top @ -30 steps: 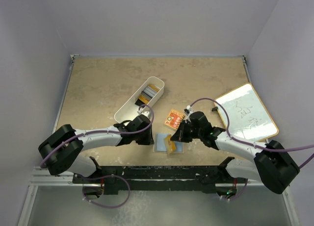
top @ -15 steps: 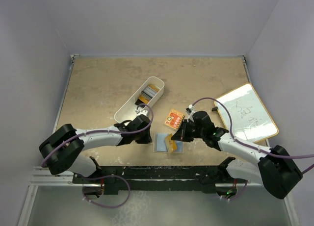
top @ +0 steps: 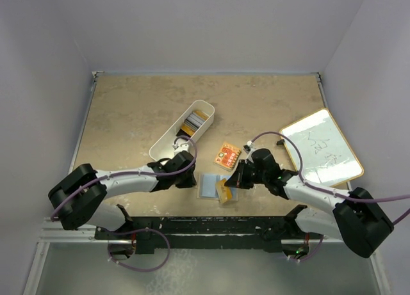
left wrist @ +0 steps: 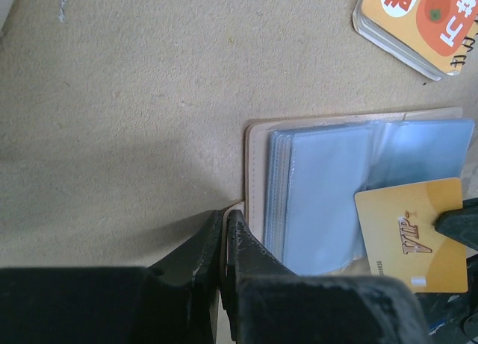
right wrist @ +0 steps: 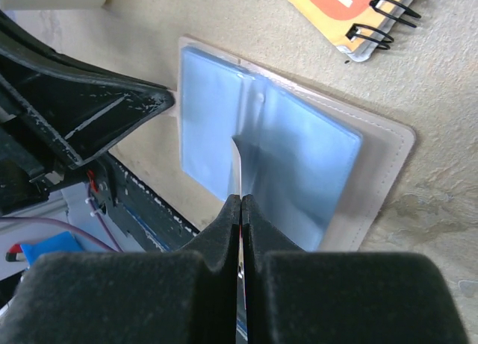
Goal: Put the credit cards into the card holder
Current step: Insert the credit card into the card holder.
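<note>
R gripper [right wrist: 240, 202]: fingers pressed together, pinching a thin orange-gold plastic card [left wrist: 407, 236] w/ "VIP" printed on it. The card's free end lies over the clear blue sleeves of the small beige leather-like folding card holder [left wrist: 255, 165]. Can't tell if the edge is inside a sleeve or just on top.

The holder lies open and flat on the tan stone-look table [top: 128, 116], near the front edge btwn the two arms.

L gripper [left wrist: 224, 217]: fingers pressed together, tips right at the holder's left edge. Can't tell if anything is caught btwn them.

Around:
- Orange-red patterned packet [left wrist: 418, 19] w/ black spiral rings sits just beyond the holder's far right corner, close but apart.
- Long white oblong plastic bin [top: 168, 141] lies diagonally behind the L gripper. More cards, grey, black and gold [top: 195, 121], are stacked in its far end.
- White wood-framed board [top: 320, 148] lies at the table's right side, well apart from the holder.

Both sets of fingers crowd the holder from either side. R wrist cable arcs over the R arm.
</note>
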You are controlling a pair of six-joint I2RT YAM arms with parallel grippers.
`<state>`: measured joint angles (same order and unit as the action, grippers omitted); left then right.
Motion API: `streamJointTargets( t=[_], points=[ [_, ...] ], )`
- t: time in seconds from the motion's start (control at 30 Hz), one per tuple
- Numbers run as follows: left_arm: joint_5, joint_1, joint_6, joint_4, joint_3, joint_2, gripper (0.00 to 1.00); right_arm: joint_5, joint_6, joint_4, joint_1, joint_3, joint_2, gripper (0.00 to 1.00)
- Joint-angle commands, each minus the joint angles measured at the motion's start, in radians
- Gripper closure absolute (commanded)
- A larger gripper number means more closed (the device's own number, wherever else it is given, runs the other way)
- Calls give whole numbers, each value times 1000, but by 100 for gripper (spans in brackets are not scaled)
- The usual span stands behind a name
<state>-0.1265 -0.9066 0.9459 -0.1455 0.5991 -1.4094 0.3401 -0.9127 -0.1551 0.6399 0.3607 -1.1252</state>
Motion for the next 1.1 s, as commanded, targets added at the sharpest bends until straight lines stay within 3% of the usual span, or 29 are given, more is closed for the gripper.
streamJointTargets(
  t=[0.0, 1.07],
  points=[
    [-33, -8, 27, -21, -30, 24, 100, 7, -21, -87, -5, -19, -24, 100],
    [-31, -14, 30, -10, -48, 44, 100, -35, -34, -188, -20, -69, -64, 100]
  ],
)
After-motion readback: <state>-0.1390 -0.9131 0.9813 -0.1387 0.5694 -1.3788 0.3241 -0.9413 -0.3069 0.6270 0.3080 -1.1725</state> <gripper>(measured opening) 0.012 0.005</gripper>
